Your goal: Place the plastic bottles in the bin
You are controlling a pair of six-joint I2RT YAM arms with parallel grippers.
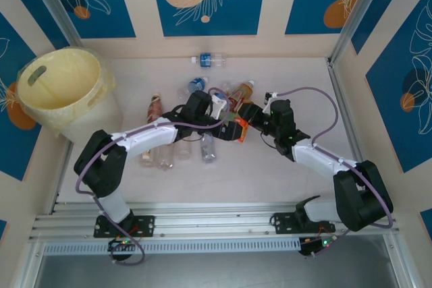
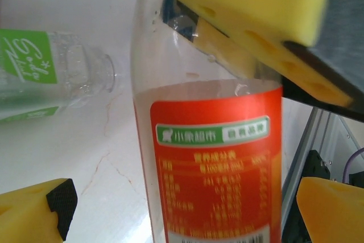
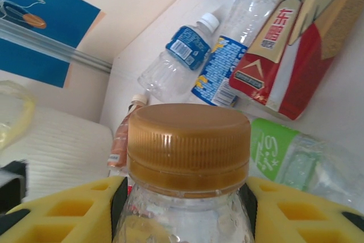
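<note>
Right claw (image 3: 183, 213) pinches brown-capped clear plastic bottle (image 3: 188, 140); left claw (image 2: 182, 211) spread. Round pale-yellow bin (image 1: 96, 114) looks empty; other bottles (image 1: 208, 146) on surface (image 1: 270, 180).

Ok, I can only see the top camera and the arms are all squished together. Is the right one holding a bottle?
Observer: Yes. The right wrist camera shows the right gripper shut on a bottle, just below its brown cap.
Operator: What colour is it?
Observer: Its label is red-orange with a green-and-white strip, seen from the left wrist camera.
Operator: Is the left one grabbing too?
Observer: No. The left gripper is open, one pad on each side of that bottle, with gaps.
</note>
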